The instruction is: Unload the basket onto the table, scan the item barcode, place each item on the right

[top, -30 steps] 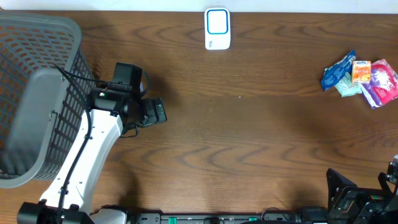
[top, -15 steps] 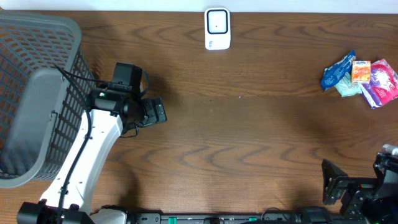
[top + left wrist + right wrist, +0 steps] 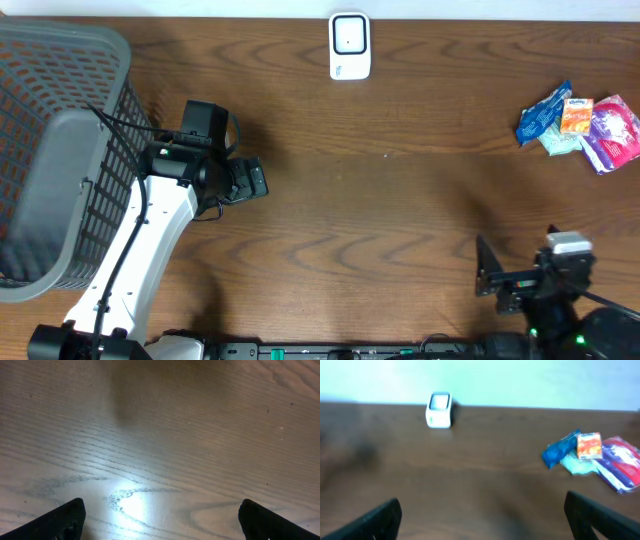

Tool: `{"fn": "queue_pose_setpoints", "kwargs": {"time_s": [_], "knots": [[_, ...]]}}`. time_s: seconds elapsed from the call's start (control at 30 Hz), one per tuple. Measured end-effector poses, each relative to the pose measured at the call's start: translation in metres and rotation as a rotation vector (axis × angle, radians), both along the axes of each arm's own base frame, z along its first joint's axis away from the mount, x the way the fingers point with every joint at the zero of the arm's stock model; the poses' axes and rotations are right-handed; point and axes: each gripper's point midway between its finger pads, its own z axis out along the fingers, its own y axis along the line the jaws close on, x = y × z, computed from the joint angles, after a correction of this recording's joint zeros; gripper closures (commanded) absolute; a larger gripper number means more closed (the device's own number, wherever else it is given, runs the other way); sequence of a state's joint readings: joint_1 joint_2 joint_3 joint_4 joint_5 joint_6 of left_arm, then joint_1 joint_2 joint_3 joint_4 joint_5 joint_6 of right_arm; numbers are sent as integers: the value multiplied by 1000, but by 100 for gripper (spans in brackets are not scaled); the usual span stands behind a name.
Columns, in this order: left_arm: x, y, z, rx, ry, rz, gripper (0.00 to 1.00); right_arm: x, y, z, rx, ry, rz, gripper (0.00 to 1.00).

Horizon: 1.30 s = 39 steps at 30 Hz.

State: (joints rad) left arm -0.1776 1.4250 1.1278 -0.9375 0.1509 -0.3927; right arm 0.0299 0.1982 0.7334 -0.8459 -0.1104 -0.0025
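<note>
The white barcode scanner point(image 3: 349, 45) stands at the table's far edge, and it also shows far ahead in the right wrist view point(image 3: 439, 409). A pile of small items lies at the far right: a blue packet point(image 3: 543, 115), an orange box point(image 3: 578, 115) and a purple packet point(image 3: 612, 135). They appear ahead and to the right of my right gripper point(image 3: 482, 517), which is open, empty and high near the front edge point(image 3: 530, 280). My left gripper point(image 3: 248, 180) hangs open over bare wood point(image 3: 160, 520) at the left, holding nothing.
A large grey mesh basket point(image 3: 125, 110) fills the left end of the table beside the left arm. A teal packet point(image 3: 560, 143) lies under the item pile. Brown wood lies between the scanner, the pile and both grippers.
The right arm has come up from the lower right corner and swung left into fuller view. The scanner's window has gone from blue-lit to dull. The left arm has not moved.
</note>
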Motion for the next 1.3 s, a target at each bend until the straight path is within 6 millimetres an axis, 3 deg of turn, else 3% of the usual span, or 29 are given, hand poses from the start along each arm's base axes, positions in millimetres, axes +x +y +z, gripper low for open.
{"fn": "queue_pose_setpoints", "kwargs": {"time_s": [0.7, 1.3], "knots": [[0, 0, 0, 0, 0, 0, 2, 52, 15, -46, -11, -302, 95, 1], [0, 0, 0, 0, 0, 0, 2, 68, 15, -71, -15, -399, 94, 1]]}}
